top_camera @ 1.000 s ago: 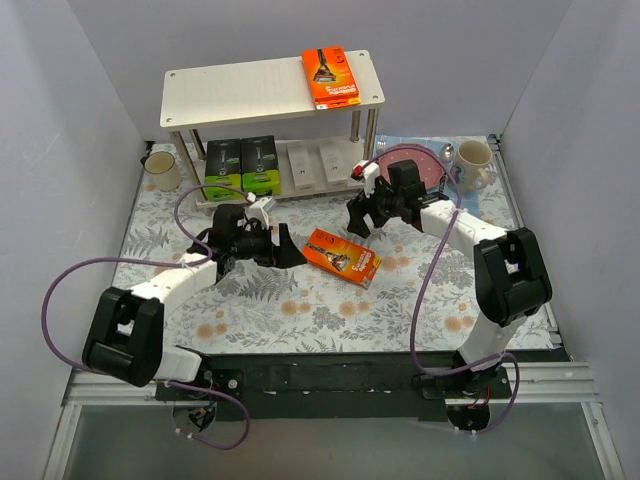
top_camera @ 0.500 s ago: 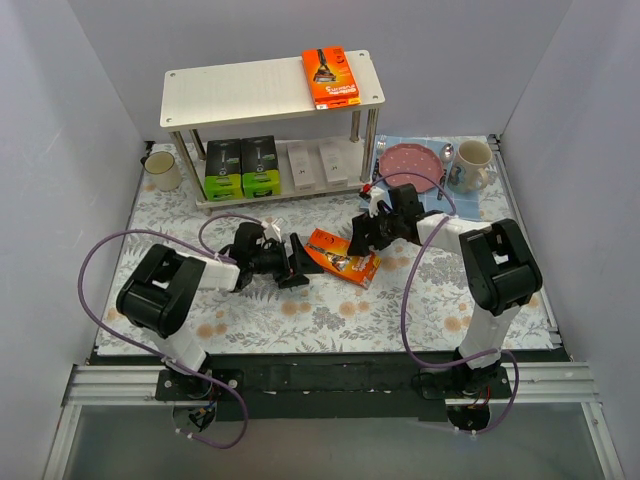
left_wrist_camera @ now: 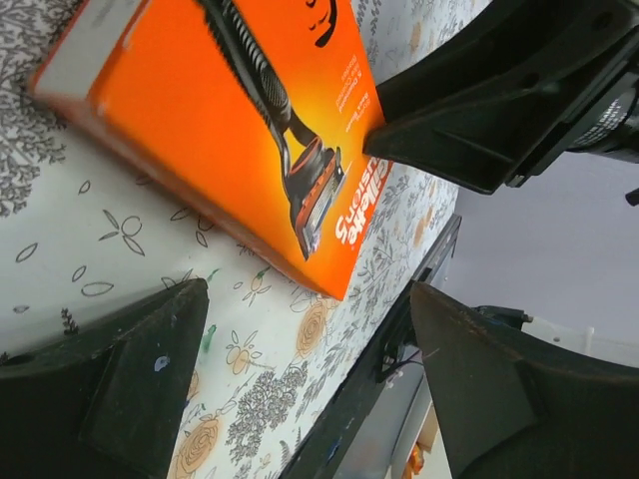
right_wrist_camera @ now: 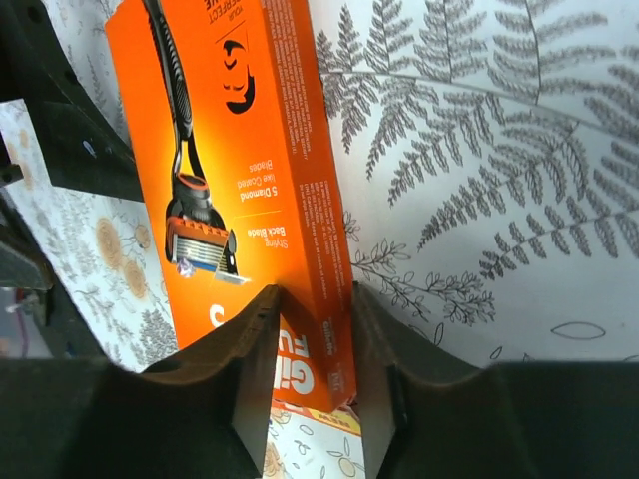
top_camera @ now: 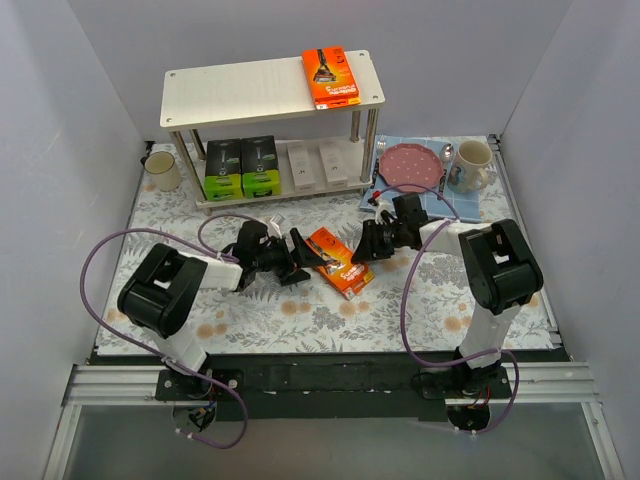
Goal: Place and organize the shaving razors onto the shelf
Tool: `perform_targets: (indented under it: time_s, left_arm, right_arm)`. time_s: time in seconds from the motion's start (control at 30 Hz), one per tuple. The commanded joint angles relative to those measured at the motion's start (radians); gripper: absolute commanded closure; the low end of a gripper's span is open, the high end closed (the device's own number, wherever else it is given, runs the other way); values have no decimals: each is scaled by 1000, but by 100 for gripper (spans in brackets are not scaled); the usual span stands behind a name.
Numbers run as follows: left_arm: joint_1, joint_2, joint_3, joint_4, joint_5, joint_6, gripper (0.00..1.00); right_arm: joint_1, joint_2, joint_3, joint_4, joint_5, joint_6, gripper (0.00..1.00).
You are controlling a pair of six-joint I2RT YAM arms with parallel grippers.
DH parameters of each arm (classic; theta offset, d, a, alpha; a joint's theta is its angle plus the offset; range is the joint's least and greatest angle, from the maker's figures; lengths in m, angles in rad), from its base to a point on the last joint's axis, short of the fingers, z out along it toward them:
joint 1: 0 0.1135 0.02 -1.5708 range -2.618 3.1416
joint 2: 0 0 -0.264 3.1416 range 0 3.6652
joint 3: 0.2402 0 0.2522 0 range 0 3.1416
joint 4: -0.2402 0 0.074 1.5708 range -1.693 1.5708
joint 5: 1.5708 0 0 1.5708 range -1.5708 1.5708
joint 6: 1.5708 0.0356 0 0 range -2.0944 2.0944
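An orange razor pack [top_camera: 337,262] lies on the floral cloth between my two grippers. My right gripper [top_camera: 363,249] is shut on the pack's right long edge; in the right wrist view its fingers [right_wrist_camera: 258,339] press both sides of the pack [right_wrist_camera: 240,150]. My left gripper [top_camera: 298,257] stands open at the pack's left end, not touching it [left_wrist_camera: 230,130]. The shelf [top_camera: 240,90] stands at the back. A second orange pack [top_camera: 331,77] lies on its top board. Two black-and-green packs [top_camera: 242,167] and two white boxes [top_camera: 314,163] sit on its lower board.
A blue mat [top_camera: 432,196] with a red plate [top_camera: 410,163] and a mug [top_camera: 470,165] lies right of the shelf, just behind my right gripper. Another mug [top_camera: 163,172] stands at the shelf's left. Purple cables loop over both arms.
My right gripper came down to the orange pack and closed on its edge; the pack has turned slightly. My left gripper moved right, up to the pack's left end, and stayed open.
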Motion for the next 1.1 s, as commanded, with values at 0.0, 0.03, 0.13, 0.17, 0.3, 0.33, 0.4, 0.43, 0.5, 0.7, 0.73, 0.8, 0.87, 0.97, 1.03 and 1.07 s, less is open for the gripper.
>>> perform_targets:
  time_s: [0.0,0.03,0.13,0.17,0.3,0.33,0.4,0.43,0.5,0.7,0.73,0.8,0.87,0.97,1.03,1.07]
  left_arm:
    - [-1,-92,-40,-42,-13,-15,17]
    - [-4,-98,-66,-56,-10,-20,17]
    - [-22,-133,-106,-65,1,-25,14]
    - [-35,-140,-117,-68,2,-24,14]
    - [-71,-106,-120,-28,-2,-35,14]
    - [-76,-92,-119,5,-5,-40,14]
    - [-90,-51,-99,38,-13,-63,14]
    - [-95,-7,-88,73,-10,-67,15]
    - [-101,30,-59,88,-8,-90,16]
    - [-107,132,-34,173,22,-121,22]
    - [-108,138,-30,187,22,-121,24]
    - [-110,156,-22,199,31,-124,29]
    - [-110,172,-10,213,36,-124,35]
    - [-110,178,12,224,36,-117,42]
    - [-110,173,26,205,32,-94,54]
    - [-110,169,41,193,31,-86,59]
  right_arm:
    - [-23,41,-61,-26,-37,136,62]
    - [-31,44,-81,-15,-35,155,65]
    - [-42,52,-109,26,-50,226,69]
    - [-45,57,-123,37,-58,250,69]
    - [-51,80,-141,67,-87,293,69]
    - [-53,84,-141,70,-87,301,69]
    - [-54,93,-141,64,-83,312,69]
    - [-60,95,-141,60,-78,309,70]
    - [-69,100,-150,51,-74,305,69]
    - [-96,86,-175,68,-69,295,68]
    - [-94,84,-177,76,-67,305,68]
    - [-94,80,-175,80,-66,310,67]
    - [-94,77,-169,83,-70,312,67]
    - [-94,66,-161,80,-77,304,67]
    - [-94,57,-158,76,-78,292,67]
    - [-94,46,-152,70,-78,287,67]
